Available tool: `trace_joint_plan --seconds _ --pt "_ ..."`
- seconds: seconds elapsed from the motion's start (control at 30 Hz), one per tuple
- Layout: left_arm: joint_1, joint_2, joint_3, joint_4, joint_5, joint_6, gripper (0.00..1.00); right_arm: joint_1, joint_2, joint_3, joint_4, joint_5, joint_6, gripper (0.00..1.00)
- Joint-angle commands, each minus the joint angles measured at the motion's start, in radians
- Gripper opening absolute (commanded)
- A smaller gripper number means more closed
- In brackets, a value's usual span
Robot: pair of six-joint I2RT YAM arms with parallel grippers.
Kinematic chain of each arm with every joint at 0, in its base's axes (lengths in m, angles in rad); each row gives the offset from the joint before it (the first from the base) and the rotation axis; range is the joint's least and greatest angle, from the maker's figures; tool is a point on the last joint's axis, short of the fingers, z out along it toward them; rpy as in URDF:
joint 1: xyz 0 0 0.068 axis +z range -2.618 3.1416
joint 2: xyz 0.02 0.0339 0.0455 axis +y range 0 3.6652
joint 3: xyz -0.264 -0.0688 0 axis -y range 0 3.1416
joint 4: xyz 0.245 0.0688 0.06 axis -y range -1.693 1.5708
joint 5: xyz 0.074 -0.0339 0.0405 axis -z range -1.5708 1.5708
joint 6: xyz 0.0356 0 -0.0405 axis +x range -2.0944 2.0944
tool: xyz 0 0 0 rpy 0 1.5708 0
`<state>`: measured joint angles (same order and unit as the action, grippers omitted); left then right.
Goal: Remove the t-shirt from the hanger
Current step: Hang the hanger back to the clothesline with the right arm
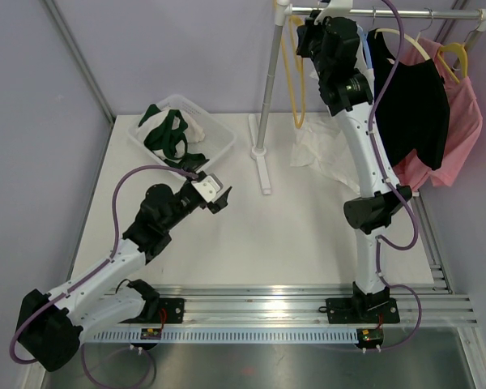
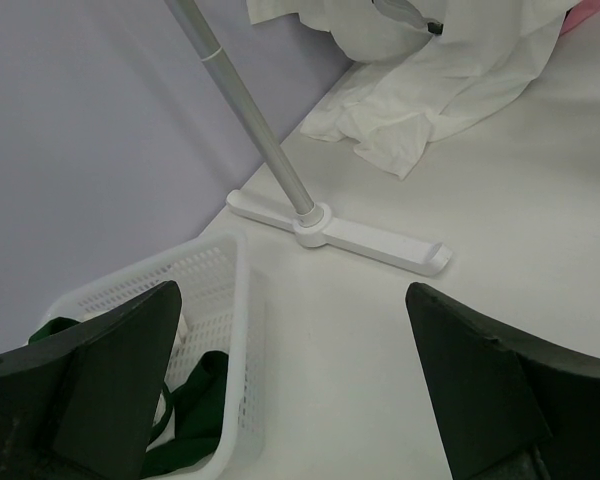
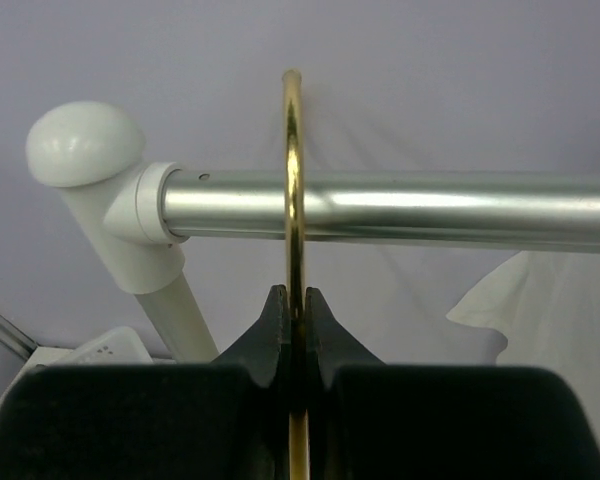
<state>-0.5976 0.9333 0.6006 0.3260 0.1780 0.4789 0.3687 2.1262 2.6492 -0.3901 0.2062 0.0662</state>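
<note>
**Inspector:** Where is the white t-shirt (image 1: 322, 151)?

**Assistant:** It lies crumpled on the table (image 1: 308, 235), just right of the rack foot (image 2: 365, 238) and beside the right arm; the yellow hanger (image 3: 293, 150) hangs above it, hooked over the rail (image 3: 430, 205); whether the hanger's low end touches the cloth cannot be told.

**Inspector:** What has hold of the hanger?

**Assistant:** The right gripper (image 3: 292, 300); its fingers are pressed together on the wire, just below the rail and close to the rail's capped end.

**Inspector:** What else is on the rail?

**Assistant:** To the right, a black t-shirt (image 1: 413, 89) on a pale hanger; beyond it a pink garment (image 1: 462, 121); both hang over the table's right edge.

**Inspector:** What of the other arm?

**Assistant:** The left gripper (image 2: 295, 350) has its jaws spread wide and grips nothing; it is over the table's left half, well apart from the white t-shirt; near it the basket (image 1: 225, 139) sits at the far left corner, with green cloth (image 1: 166, 134) in it; the rack pole (image 1: 267, 81) rises between the basket and the t-shirt.
</note>
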Motion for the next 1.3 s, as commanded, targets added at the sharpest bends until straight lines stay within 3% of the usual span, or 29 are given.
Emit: trace_joint_plan --seconds 0.0,0.8,1.17,1.27 --pt "-0.005 0.007 0.044 0.018 0.021 -0.008 0.99 -0.028 0.015 0.037 0.031 -0.085 0.052 0.00" --pt "-0.005 0.033 0.067 -0.021 0.041 0.000 0.99 -0.030 -0.069 -0.063 -0.058 -0.197 0.057 0.00" --pt "-0.005 0.044 0.074 -0.030 0.041 0.001 0.99 -0.010 -0.127 -0.136 -0.053 -0.223 0.020 0.23" --pt "-0.005 0.045 0.076 -0.031 0.043 0.001 0.99 -0.005 -0.143 -0.155 -0.050 -0.215 0.012 0.25"
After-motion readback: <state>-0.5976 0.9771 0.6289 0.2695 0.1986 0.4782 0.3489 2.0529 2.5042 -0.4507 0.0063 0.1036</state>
